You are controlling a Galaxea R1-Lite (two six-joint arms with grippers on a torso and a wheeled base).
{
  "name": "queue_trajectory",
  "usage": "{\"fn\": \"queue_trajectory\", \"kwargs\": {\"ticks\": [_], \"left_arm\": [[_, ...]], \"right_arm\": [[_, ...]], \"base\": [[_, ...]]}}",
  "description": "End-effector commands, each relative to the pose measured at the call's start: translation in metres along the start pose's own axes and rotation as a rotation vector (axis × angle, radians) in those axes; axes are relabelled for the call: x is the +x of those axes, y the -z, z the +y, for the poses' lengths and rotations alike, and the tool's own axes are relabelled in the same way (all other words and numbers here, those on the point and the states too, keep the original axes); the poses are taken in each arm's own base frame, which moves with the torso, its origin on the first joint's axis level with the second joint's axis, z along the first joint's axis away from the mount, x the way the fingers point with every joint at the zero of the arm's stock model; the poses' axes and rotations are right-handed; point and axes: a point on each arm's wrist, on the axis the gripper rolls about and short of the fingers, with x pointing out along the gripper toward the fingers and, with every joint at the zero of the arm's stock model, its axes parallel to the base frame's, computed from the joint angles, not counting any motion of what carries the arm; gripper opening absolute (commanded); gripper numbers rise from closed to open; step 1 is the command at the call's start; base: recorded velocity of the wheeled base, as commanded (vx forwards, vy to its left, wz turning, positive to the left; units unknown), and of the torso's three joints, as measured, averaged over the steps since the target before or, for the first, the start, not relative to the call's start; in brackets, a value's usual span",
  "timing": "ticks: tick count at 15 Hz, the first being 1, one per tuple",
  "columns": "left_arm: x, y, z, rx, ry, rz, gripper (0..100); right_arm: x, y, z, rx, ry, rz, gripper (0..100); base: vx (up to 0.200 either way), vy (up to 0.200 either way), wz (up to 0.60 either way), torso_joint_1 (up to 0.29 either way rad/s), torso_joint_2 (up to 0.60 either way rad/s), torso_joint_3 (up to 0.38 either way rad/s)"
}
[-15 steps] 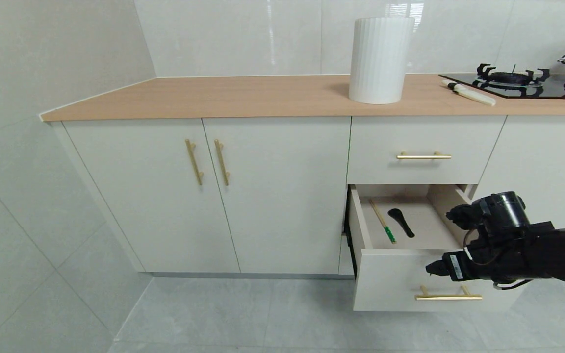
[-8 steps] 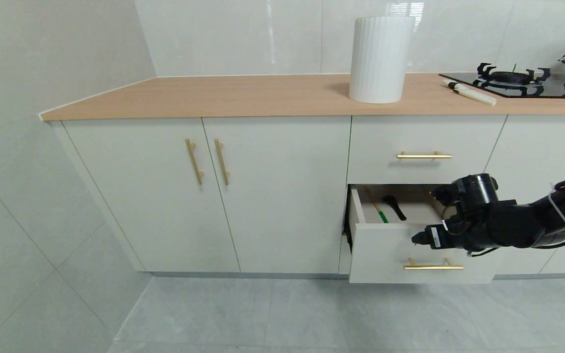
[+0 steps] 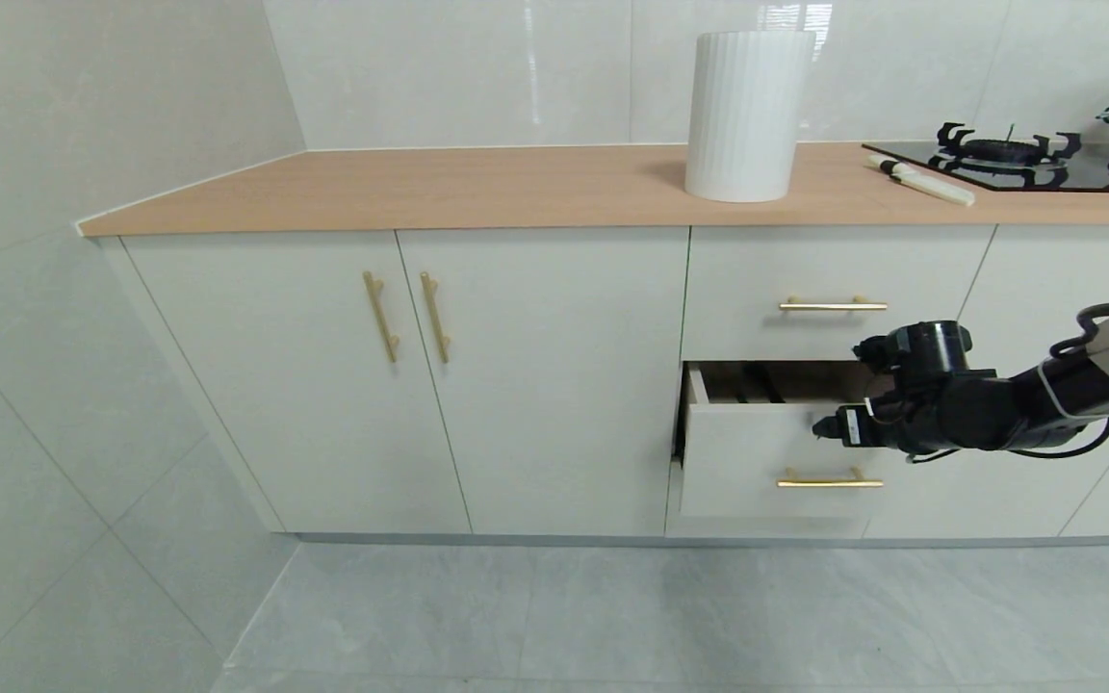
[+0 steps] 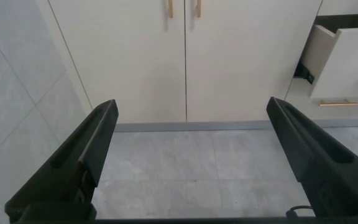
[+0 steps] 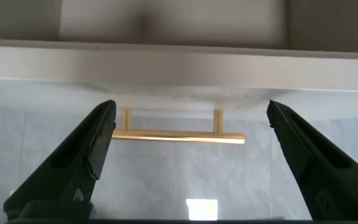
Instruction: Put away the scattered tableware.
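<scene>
The lower drawer (image 3: 766, 452) under the wooden counter stands slightly open, and only a narrow gap shows at its top. In that gap I make out a dark sliver of the black spoon (image 3: 768, 381); the rest of the contents is hidden. My right gripper (image 3: 829, 428) is at the drawer front, just above its gold handle (image 3: 829, 481). In the right wrist view that gripper (image 5: 190, 107) is open, fingers spread wider than the handle (image 5: 178, 135), holding nothing. My left gripper (image 4: 191, 104) hangs open over the floor, with the drawer (image 4: 353, 56) off to one side.
A tall white ribbed container (image 3: 745, 115) stands on the counter. A cream-handled knife (image 3: 920, 181) lies beside the gas hob (image 3: 1017, 159). Above the lower drawer is a shut drawer (image 3: 832, 294); double cabinet doors (image 3: 410, 385) are to the left. Grey tiled floor lies in front.
The drawer has slid in from wide open to nearly shut, with my right gripper moving toward the cabinet along with its front. The chopsticks and spoon inside have slipped almost out of sight.
</scene>
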Motion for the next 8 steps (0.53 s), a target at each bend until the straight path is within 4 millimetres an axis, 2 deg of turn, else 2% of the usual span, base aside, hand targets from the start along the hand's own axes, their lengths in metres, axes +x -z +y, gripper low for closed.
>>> {"fn": "queue_trajectory", "kwargs": {"ticks": [1,8], "left_arm": [[0.0,0.0,0.0,0.0,0.0,0.001,100],[0.0,0.0,0.0,0.0,0.0,0.001,100]], "right_arm": [[0.013,0.001,-0.002,0.005,0.003,-0.004,100],[0.032,-0.005,-0.001,0.016,0.004,-0.128,100]], "base": [[0.0,0.0,0.0,0.0,0.0,0.0],[0.0,0.0,0.0,0.0,0.0,0.0]]}}
